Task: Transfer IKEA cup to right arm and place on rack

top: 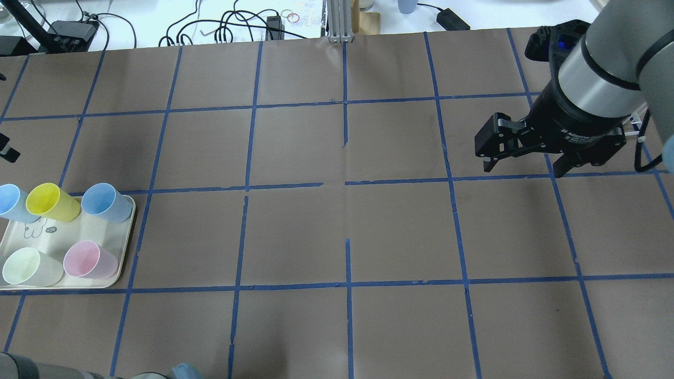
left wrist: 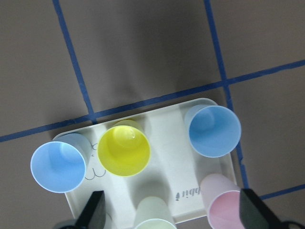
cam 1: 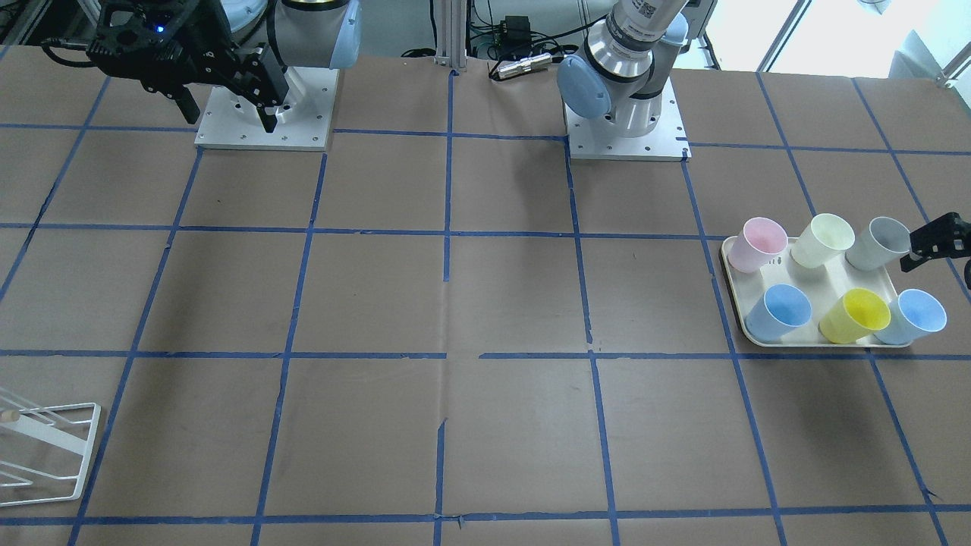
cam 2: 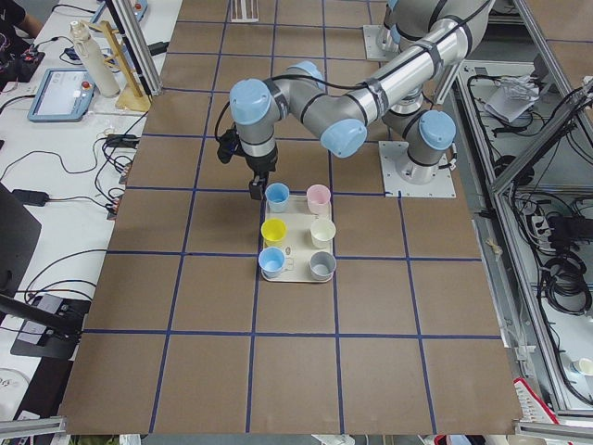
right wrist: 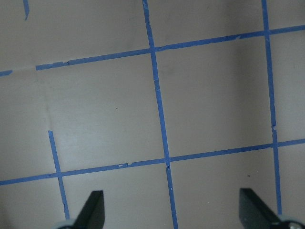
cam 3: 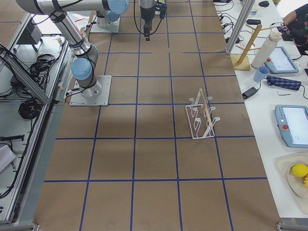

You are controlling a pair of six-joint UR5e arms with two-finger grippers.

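Jaws spread and empty, the left gripper [cam 1: 929, 243] hangs above the tray [left wrist: 167, 129], where the upright IKEA cup [left wrist: 124, 150] stands between blue cups [left wrist: 214, 131] in the row farther from the robot, while the right gripper [top: 524, 171], likewise spread, hovers well apart.

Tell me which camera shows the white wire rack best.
Exterior right: the whole rack stands unobstructed, with its slanted bars and wooden peg visible. The front-facing view catches only one corner, cut off at the lower-left frame edge. The remaining views show little or nothing of it.
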